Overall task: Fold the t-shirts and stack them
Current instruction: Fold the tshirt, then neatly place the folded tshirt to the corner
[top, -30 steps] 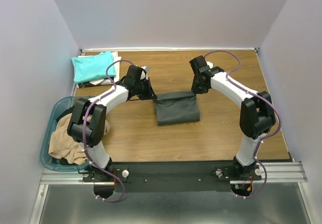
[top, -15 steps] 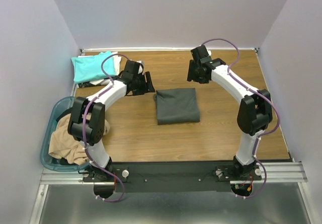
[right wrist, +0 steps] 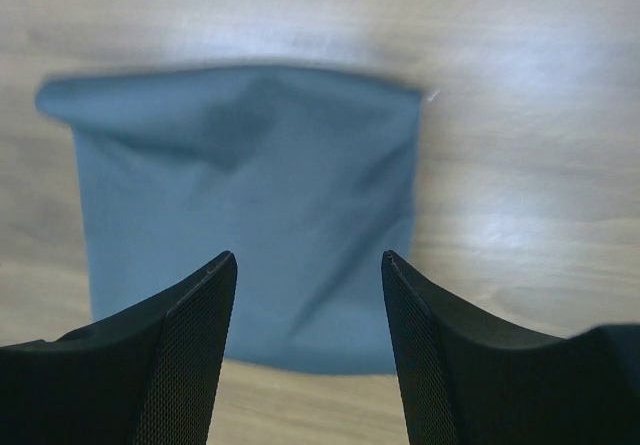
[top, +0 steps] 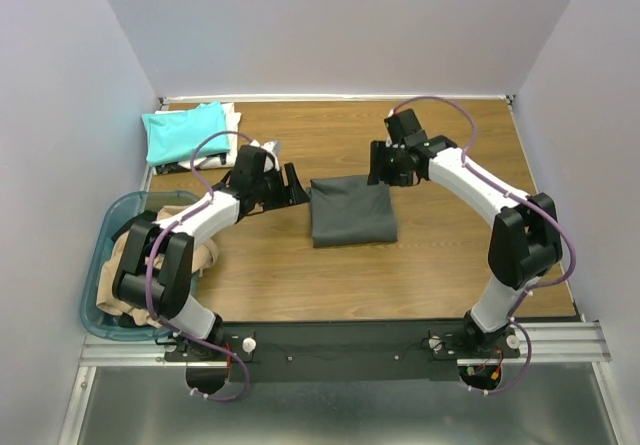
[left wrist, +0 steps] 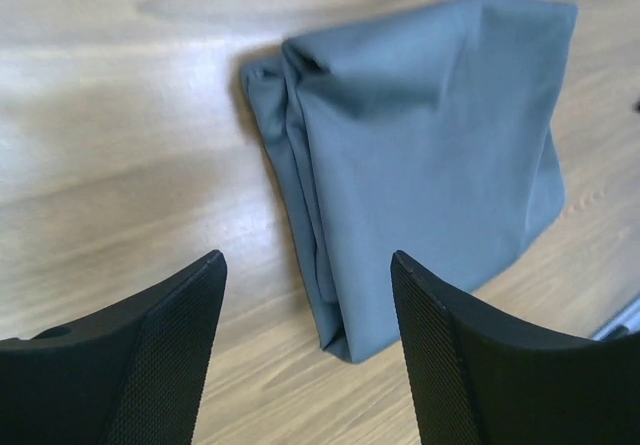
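Grey shirt point(top: 352, 213) lies at the tabletop's point(top: 300, 285) centre, folded into a rectangle with layered, slightly puckered edges. It looks ready to go on the teal shirt point(top: 185, 131), far off at ten o'clock. Left hand point(top: 297, 185) just beside it at ten o'clock and right hand point(top: 378, 165) at one o'clock hover spread, gripping nothing.

We see the dark grey cloth t-shirt point(top: 352, 213) folded into a flat rectangle at the centre. The teal cloth t-shirt point(top: 185, 131) lies folded far left, the tan cloth t-shirt point(top: 107, 290) crumpled near left.
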